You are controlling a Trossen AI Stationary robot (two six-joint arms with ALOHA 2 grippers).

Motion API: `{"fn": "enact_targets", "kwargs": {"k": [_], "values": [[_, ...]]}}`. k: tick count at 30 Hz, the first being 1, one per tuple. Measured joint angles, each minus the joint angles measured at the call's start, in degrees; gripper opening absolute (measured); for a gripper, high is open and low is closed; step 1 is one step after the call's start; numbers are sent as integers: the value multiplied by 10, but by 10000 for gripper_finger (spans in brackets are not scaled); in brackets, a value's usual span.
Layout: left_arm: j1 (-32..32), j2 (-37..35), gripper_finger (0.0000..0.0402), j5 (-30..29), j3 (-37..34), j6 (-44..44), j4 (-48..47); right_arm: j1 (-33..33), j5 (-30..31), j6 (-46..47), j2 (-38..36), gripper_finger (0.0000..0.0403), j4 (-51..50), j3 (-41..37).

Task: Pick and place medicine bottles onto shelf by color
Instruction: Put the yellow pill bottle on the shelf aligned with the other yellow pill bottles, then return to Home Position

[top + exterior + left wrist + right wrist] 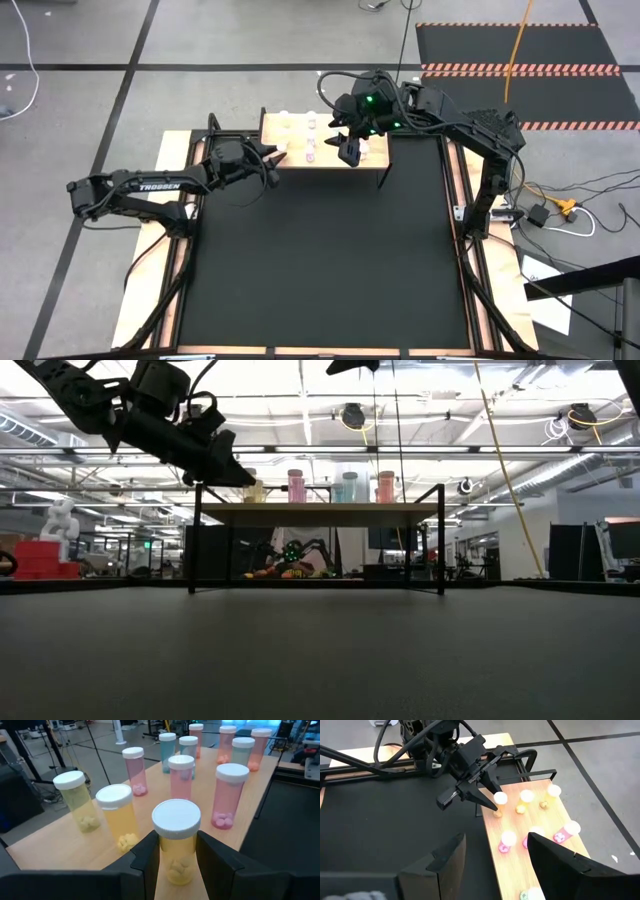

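My left pincer point(176, 857) clasped an upright yellow bottle point(176, 840), cap up; both my wrist views showed its pills.

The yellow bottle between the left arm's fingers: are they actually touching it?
Touching. The left wrist view shows both fingers pressed against the yellow bottle, no gap.

Black arms point(150, 188), white TROSSEN lettering

You have a black table mat point(320, 260) underneath. Beyond it, striped floor mats point(520, 70), an orange cable point(517, 45) and papers point(545, 290)
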Motion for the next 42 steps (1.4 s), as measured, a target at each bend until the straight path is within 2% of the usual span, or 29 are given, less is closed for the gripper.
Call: {"fn": "enact_targets", "kwargs": {"k": [16,28,32,35,39,42], "values": [[-1,0,128,7,1,15,-12,0,1,16,0,210,0,0],[-1,-8,236,7,2,35,-20,0,0,34,0,210,-1,0],[-1,-37,258,6,30,57,-55,0,-1,36,-5,210,2,0],[-1,-74,265,8,65,55,-128,0,-3,36,-19,210,6,-1],[-14,-129,259,30,125,39,-215,1,-3,33,-56,207,17,-5],[-28,-180,240,47,140,39,-208,9,0,25,-116,194,64,-72]]}}
